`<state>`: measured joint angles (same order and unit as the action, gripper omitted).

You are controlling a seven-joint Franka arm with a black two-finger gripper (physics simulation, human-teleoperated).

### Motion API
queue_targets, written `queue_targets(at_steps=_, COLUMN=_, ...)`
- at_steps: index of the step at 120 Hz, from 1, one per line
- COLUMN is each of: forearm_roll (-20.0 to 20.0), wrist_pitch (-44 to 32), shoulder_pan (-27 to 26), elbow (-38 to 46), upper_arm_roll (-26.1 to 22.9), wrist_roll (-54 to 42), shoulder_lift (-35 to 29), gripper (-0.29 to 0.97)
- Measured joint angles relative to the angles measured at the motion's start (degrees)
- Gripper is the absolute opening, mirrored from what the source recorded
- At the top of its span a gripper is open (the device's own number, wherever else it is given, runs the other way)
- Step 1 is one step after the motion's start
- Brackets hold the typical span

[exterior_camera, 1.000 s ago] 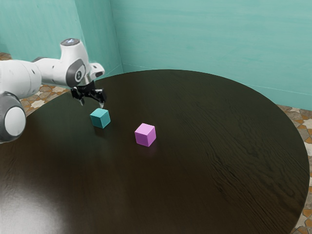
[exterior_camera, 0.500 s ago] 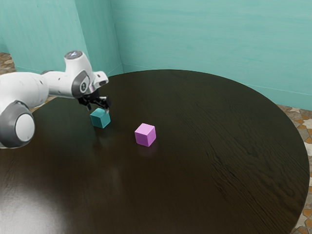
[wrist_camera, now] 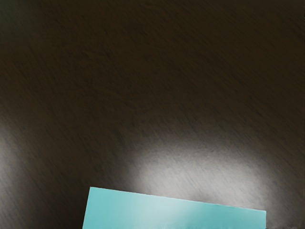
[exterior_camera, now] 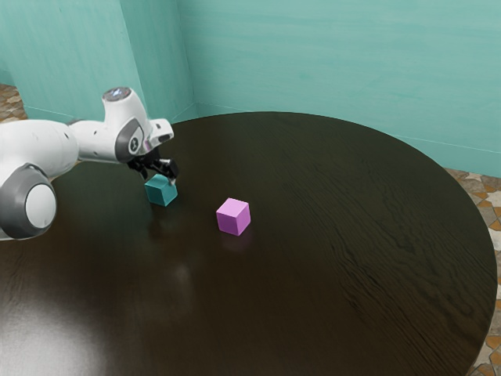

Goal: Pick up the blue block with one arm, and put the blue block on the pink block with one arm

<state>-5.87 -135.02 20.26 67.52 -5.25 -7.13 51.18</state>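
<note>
white franka arm (exterior_camera: 55, 145) reaches in from the exterior view's left, wrist pitched down over the small teal-blue cube block (exterior_camera: 160, 191); black two-finger gripper (exterior_camera: 159, 173) sits right at the cube's top, jaws spread apart, one finger to each side of its upper edges, nothing clamped as far as i can judge; blue cube rests flat on the dark round wooden table (exterior_camera: 337, 235), near the table edge closest to the arm; wrist view has the cube's top face (wrist_camera: 174, 213) close under the hand, a little skewed to the camera, with bare dark wood grain and a pale sheen beyond it; small pink cube block (exterior_camera: 233, 217) stands on the table toward the exterior view's right of the blue one, apart from it, not touching, top face free; reading of the pose: hand is centred over the cube with the fingers straddling so a closing squeeze would catch two opposite faces, which is why the jaws are wide and low; pick-up step in hand, grasp not yet made, stacking not begun; pink cube's nearness means a short carry, but a slanted grip could tilt the blue cube at release
</note>
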Motion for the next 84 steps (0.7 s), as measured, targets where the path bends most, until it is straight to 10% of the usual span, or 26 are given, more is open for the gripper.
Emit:
queue_targets(at_steps=71, forearm_roll=2.68, wrist_pitch=-4.45, shoulder_pan=1.27, elbow=4.67, upper_arm_roll=-1.07, wrist_roll=-4.15, shoulder_lift=0.02, gripper=0.68)
queue_targets(at_steps=84, forearm_roll=2.67, wrist_pitch=-5.14, shoulder_pan=1.22, elbow=4.86, upper_arm_roll=-0.98, wrist_roll=-4.64, shoulder_lift=-0.35, gripper=0.51)
